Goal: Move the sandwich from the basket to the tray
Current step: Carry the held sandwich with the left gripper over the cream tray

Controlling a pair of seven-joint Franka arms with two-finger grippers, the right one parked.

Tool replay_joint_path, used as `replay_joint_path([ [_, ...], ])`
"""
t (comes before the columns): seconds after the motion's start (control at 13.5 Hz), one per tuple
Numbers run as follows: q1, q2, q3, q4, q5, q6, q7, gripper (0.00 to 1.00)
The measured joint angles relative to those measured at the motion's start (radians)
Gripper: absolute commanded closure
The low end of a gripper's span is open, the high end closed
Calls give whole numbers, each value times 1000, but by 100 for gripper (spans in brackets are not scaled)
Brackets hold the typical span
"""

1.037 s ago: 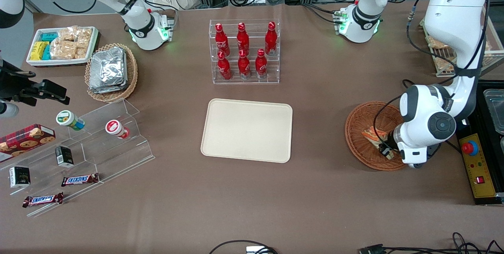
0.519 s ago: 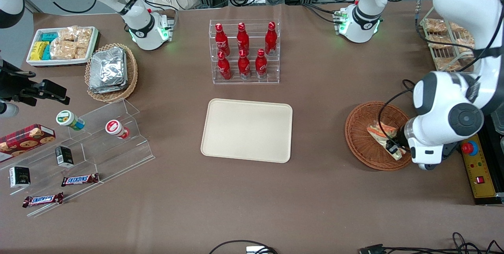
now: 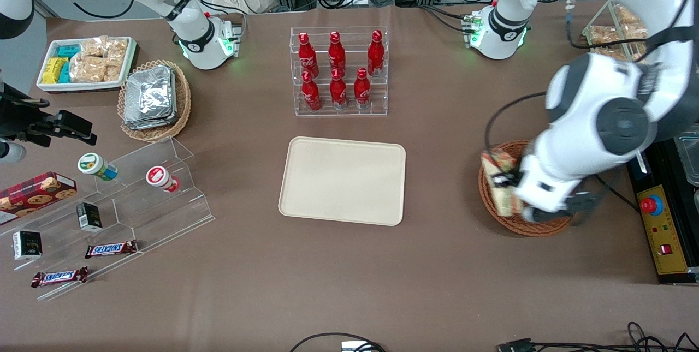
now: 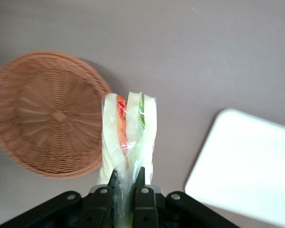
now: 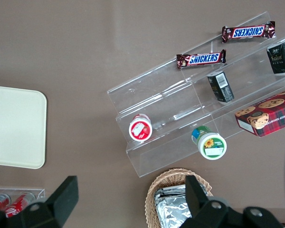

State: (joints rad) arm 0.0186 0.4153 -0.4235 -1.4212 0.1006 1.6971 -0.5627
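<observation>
The sandwich [image 4: 128, 137] is held between the closed jaws of the gripper [image 4: 126, 183] above the basket [image 4: 47, 111], and carrying to the tray [image 3: 343, 180] seems to be needed next.

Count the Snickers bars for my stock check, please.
2, both on the clear stand's lowest steps toward the parked arm's end: one, the other nearer the front camera. The pincer holds the sandwich above the basket.
</observation>
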Motion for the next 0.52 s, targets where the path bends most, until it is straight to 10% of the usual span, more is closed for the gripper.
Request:
replay_joint_path([
  [0.52,-231,267,-14,52,27,173,-9,100],
])
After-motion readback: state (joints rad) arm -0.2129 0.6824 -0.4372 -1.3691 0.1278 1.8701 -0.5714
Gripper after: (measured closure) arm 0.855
